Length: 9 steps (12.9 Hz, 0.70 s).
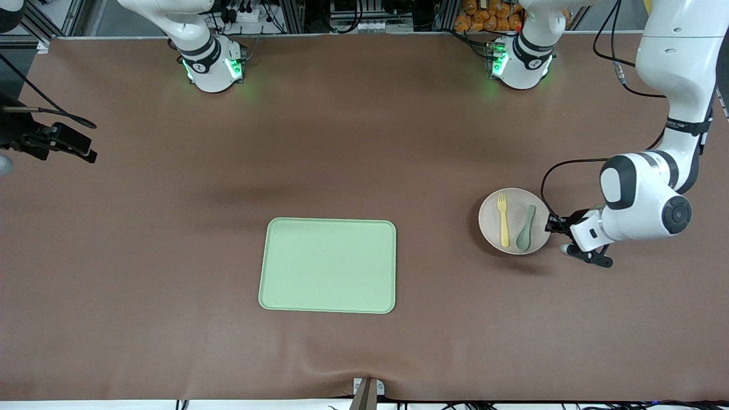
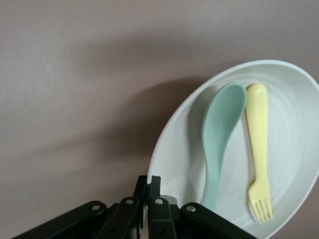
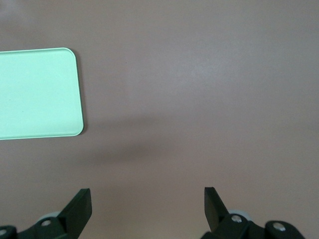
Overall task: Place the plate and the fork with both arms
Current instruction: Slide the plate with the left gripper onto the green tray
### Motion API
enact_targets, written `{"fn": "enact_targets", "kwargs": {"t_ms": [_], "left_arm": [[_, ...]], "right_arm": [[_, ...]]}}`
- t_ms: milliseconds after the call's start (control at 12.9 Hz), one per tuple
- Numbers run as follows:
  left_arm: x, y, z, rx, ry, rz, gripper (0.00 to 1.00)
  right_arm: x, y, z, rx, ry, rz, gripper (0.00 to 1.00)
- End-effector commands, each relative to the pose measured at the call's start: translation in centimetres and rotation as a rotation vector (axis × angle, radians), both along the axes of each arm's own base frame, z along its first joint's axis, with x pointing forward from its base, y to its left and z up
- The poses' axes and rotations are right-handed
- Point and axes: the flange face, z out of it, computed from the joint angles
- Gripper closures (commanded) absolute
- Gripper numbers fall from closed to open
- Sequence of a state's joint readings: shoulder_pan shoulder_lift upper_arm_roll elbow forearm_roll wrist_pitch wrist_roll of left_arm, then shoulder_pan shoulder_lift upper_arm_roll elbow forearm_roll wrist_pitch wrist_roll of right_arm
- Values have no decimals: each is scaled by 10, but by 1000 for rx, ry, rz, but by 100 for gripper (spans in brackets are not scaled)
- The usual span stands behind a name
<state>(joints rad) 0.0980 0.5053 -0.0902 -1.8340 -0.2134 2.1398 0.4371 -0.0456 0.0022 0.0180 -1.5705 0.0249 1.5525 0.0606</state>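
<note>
Tray (image 1: 327,266) unobstructed; left end effector (image 1: 551,223) clamps plate (image 1: 494,219) rim.

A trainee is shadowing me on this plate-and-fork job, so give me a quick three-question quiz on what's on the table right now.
1. True or false: the fork lies on the green tray.
2. The left gripper has its jaws shut on: A) the rim of the plate; B) a tray corner; C) nothing.
3. Fill in: the right gripper, over the brown table, has its jaws ___.

Key: 1 false, the fork lies in the plate beside the spoon. 2 A. 3 open.
</note>
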Motion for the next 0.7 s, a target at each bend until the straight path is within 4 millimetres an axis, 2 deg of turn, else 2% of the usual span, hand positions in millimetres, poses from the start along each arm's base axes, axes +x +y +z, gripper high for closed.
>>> {"fn": "enact_targets", "kwargs": {"t_ms": [0, 77, 232, 386, 618], "left_arm": [[21, -43, 12, -64, -3, 35, 100], [29, -75, 15, -77, -7, 47, 100], [40, -127, 21, -74, -8, 84, 100], [45, -201, 30, -93, 3, 147, 100], [43, -290, 27, -79, 43, 268, 100]], "right_arm": [[-3, -4, 2, 18, 0, 7, 0], [-3, -4, 2, 18, 2, 9, 0], [-3, -4, 2, 18, 0, 7, 0], [-3, -4, 2, 24, 0, 7, 0], [-3, -3, 2, 29, 0, 7, 0]]}}
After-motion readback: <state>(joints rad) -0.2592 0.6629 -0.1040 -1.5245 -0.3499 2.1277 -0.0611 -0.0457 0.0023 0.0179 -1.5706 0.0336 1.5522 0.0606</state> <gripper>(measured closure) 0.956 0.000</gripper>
